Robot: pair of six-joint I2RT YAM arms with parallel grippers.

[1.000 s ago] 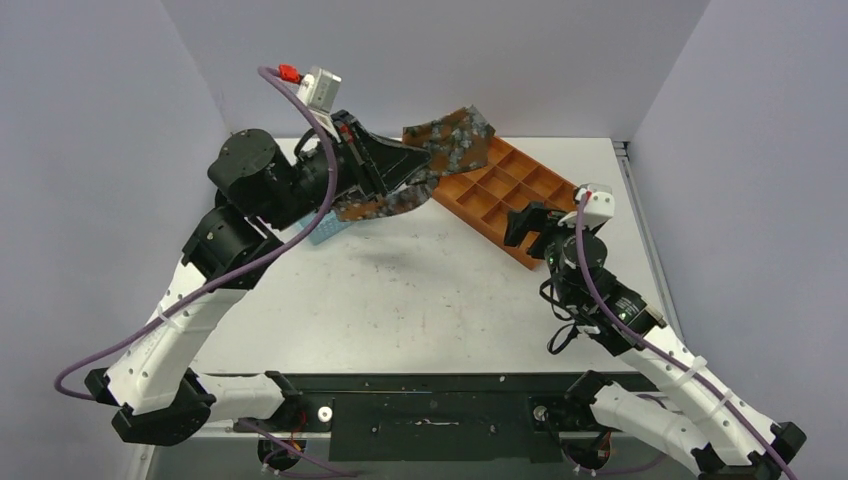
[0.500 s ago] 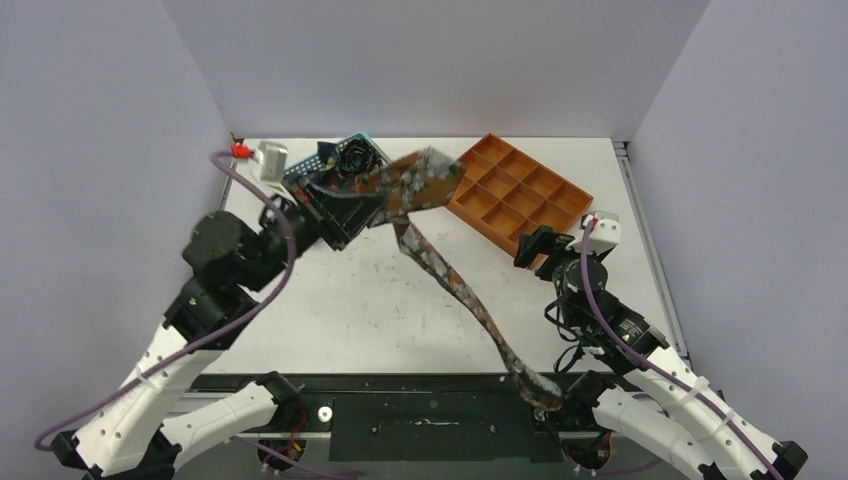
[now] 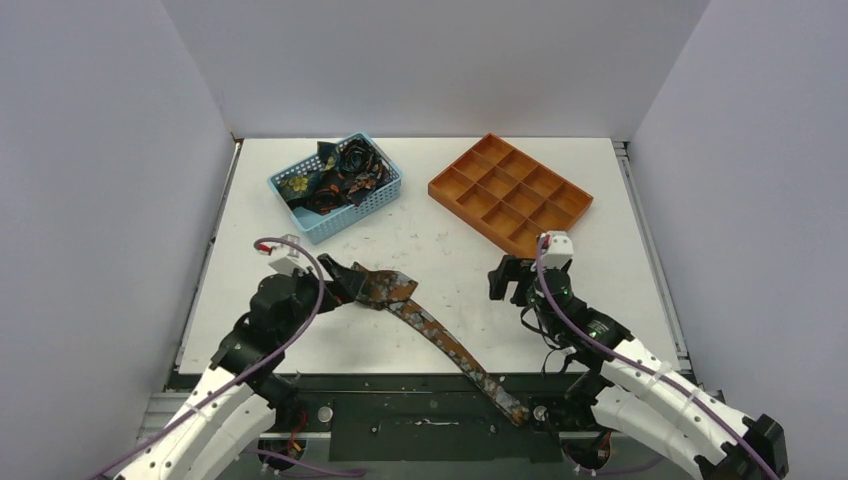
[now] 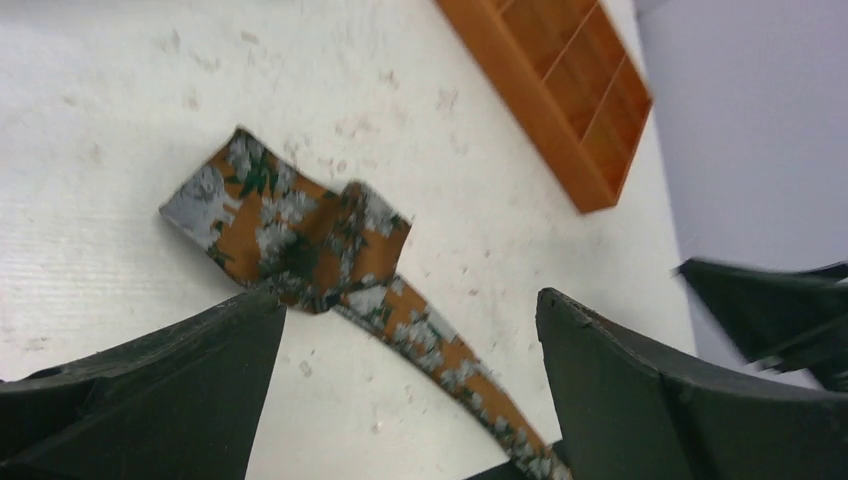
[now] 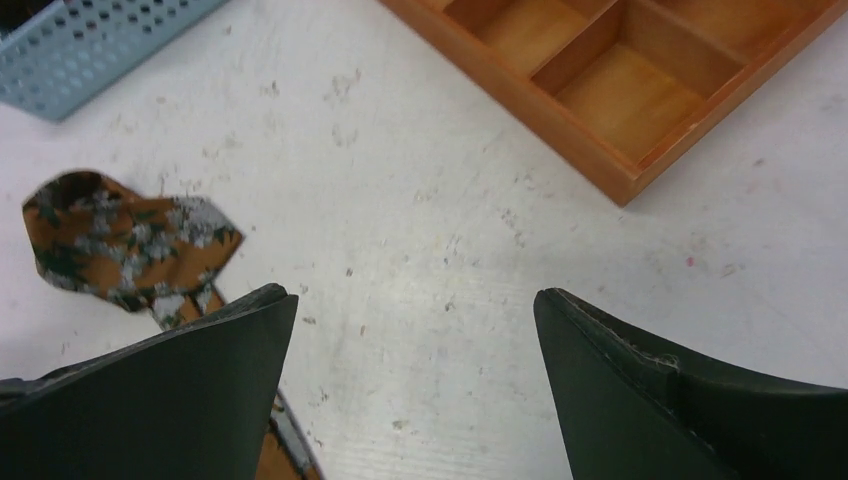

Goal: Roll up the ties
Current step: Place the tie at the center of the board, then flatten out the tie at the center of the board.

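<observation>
I judge nothing rolled yet: orange floral tie (image 3: 440,335) lies unrolled near mesh basket (image 3: 350,215); left gripper (image 4: 400,300), right gripper (image 5: 412,293) spread, empty.

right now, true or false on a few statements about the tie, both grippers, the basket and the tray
1. The orange tie lies unrolled on the table. True.
2. The right gripper is shut on it. False: it is open and holds nothing.
3. The blue basket is empty. False: dark ties lie in it.
4. The orange tray holds no ties. True.
5. The left gripper is open. True.
</observation>
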